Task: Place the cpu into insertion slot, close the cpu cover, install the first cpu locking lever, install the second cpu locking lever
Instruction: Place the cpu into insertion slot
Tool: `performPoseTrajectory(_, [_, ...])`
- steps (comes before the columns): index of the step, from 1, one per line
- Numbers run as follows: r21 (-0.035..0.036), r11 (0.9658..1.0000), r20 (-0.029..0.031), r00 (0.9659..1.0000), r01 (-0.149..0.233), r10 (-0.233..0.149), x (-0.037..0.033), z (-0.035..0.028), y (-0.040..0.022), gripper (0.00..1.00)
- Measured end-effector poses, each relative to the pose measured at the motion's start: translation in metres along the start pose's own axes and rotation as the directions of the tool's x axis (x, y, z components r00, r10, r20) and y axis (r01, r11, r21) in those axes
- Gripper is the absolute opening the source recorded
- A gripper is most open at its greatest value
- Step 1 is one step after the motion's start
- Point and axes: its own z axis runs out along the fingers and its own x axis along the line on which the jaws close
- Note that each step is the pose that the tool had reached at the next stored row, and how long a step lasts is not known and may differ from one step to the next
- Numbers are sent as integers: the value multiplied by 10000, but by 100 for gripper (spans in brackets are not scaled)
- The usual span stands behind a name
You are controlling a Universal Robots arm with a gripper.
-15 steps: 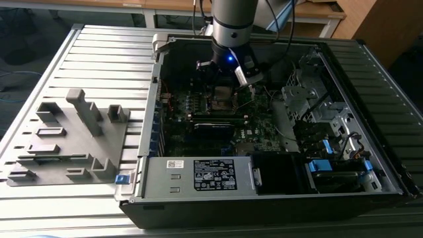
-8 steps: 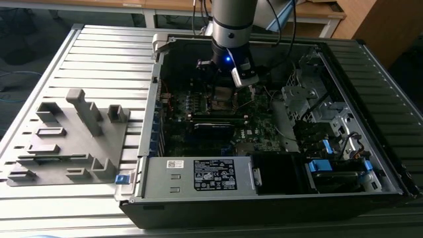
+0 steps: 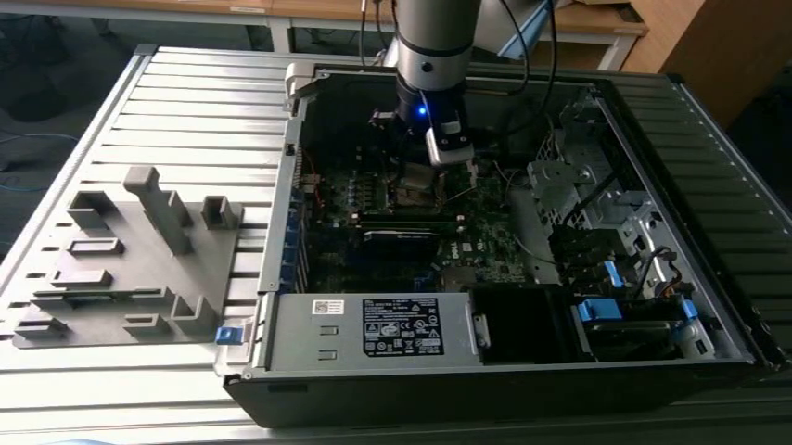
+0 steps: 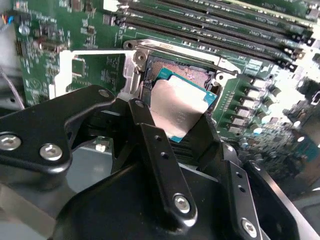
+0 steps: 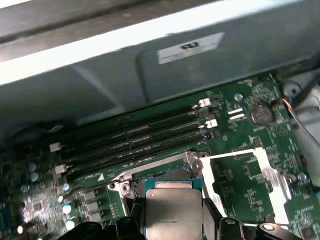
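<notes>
The gripper's [image 4: 172, 117] jaws pinch the cpu [image 4: 180, 107] by its edges; it hangs tilted over the slot [image 4: 187, 72] (touching or not, I cannot tell); placement is in hand, I judge; seating calls for it level and square.

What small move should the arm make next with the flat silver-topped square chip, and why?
Probably ease straight down a little. The black gripper is shut on the flat silver-topped cpu, which appears to hang over the square black insertion slot, not yet seated, and the thin silver cpu cover lies swung open beside it.
</notes>
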Motion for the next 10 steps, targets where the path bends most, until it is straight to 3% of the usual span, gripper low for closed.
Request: performPoseTrajectory(10, [9,9995,29,9995,-318,318,0,2,0,54])
